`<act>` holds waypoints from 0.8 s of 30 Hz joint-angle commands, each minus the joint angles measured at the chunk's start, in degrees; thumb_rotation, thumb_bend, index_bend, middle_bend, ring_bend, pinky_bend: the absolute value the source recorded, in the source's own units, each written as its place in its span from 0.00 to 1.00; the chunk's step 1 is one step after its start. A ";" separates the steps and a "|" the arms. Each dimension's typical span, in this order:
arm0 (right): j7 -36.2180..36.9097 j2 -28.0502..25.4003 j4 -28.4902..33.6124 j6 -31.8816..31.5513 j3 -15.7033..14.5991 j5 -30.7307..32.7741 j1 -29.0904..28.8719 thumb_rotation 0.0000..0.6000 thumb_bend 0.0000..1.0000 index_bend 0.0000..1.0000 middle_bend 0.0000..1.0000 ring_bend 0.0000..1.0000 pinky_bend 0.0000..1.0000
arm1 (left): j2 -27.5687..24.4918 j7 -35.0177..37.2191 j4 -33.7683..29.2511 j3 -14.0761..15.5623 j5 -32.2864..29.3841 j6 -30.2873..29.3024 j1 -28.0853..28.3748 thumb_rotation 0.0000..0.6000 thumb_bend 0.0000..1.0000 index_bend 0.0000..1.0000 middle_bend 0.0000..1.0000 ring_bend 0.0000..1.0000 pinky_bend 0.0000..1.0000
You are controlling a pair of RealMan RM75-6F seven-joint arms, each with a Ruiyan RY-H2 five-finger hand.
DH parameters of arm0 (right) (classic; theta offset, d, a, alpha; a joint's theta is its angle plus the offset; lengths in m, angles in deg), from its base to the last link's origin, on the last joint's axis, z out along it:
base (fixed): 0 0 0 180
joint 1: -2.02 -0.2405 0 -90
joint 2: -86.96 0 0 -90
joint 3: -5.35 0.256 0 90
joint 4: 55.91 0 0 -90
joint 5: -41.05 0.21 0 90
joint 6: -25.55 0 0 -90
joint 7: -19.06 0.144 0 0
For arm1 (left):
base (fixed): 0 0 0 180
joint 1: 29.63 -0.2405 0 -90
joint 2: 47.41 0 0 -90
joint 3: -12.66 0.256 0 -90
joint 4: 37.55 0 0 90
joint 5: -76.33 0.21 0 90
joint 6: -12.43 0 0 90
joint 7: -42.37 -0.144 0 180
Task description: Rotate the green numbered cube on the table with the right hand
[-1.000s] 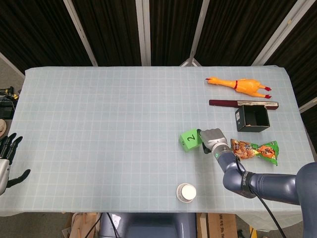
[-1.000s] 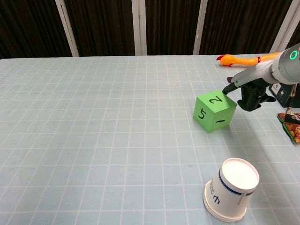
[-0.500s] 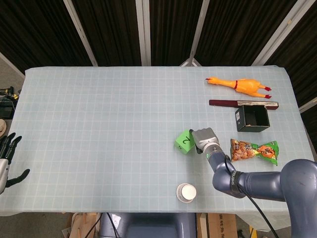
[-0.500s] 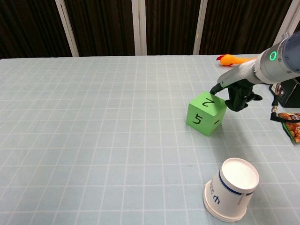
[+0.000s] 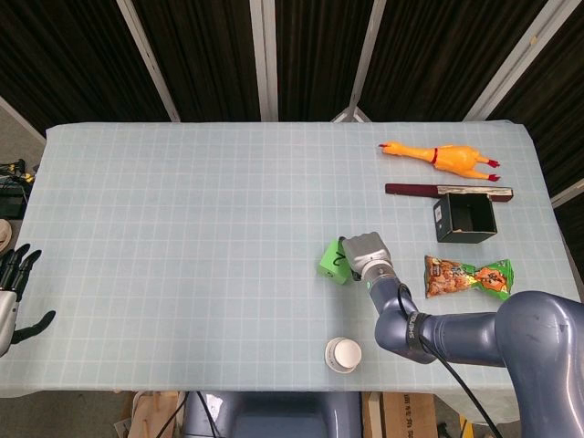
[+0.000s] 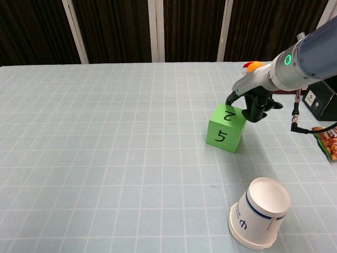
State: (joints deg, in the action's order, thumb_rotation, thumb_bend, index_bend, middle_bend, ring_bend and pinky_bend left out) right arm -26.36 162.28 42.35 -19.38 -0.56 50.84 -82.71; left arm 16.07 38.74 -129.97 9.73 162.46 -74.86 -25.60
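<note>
Chest view: green numbered cube (image 6: 226, 129) on the gridded table cloth (image 6: 105, 132), right of centre. Handwritten "2" on top face, "5" on the near face; other faces unseen. Right hand (image 6: 254, 97) at the cube's far upper right corner, dark fingertips (image 6: 231, 98) touching the top edge; whether it grips or only presses cannot be told. White paper cup (image 6: 260, 213) standing upside down near the front edge, dark printed lettering on its side, not legible. Snack packet (image 6: 328, 142) cut off at the right border. Black box (image 6: 322, 103) partly cut off.

Head view: cube partly hidden by the right hand. Left hand (image 5: 13, 298) at the left edge, off the table, fingers apart, holding nothing. Rubber chicken (image 5: 440, 157), dark flat bar (image 5: 447, 191).
</note>
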 commanded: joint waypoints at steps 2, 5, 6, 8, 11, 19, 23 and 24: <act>-0.69 0.19 0.13 -0.37 0.06 0.55 -0.49 1.00 0.78 0.15 0.83 0.87 0.76 | 0.03 -0.06 0.01 0.03 0.07 -0.02 0.01 1.00 0.27 0.00 0.00 0.00 0.01; -1.45 0.26 0.18 -0.66 0.26 1.47 -1.13 1.00 0.78 0.15 0.83 0.87 0.76 | 0.06 -0.21 -0.02 0.08 0.06 0.09 0.05 1.00 0.27 0.00 0.00 0.00 0.01; -1.68 0.24 0.25 -0.79 0.40 1.74 -1.37 1.00 0.78 0.15 0.83 0.87 0.76 | 0.07 -0.25 -0.02 0.08 0.05 0.10 0.06 1.00 0.27 0.00 0.00 0.00 0.01; -2.11 0.21 0.57 -1.18 0.65 2.21 -1.77 1.00 0.78 0.15 0.83 0.87 0.76 | 0.06 -0.23 -0.02 0.06 0.03 0.08 0.06 1.00 0.27 0.00 0.00 0.00 0.01; -2.60 0.19 1.06 -1.64 1.02 2.79 -2.16 1.00 0.78 0.15 0.83 0.87 0.76 | 0.02 -0.14 -0.02 0.02 -0.10 0.14 0.06 1.00 0.27 0.00 0.00 0.00 0.01; -3.89 0.50 1.74 -2.39 1.97 3.96 -2.89 1.00 0.78 0.15 0.83 0.87 0.76 | -0.26 0.36 -0.13 0.02 -0.24 0.17 0.02 1.00 0.27 0.00 0.00 0.00 0.01; -4.32 0.54 2.25 -2.28 2.56 4.22 -3.14 1.00 0.78 0.15 0.83 0.87 0.76 | -0.40 0.59 -0.16 -0.01 -0.33 0.20 0.01 1.00 0.27 0.00 0.00 0.00 0.01; -4.49 0.57 2.39 -2.31 2.65 4.25 -3.23 1.00 0.78 0.15 0.83 0.87 0.76 | -0.42 0.64 -0.16 -0.01 -0.32 0.20 0.01 1.00 0.27 0.00 0.00 0.00 0.01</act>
State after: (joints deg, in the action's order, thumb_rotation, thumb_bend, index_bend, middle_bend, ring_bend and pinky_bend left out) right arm -30.78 162.82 44.68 -21.69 2.03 55.06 -85.89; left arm 15.66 39.37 -130.13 9.72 162.13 -74.66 -25.59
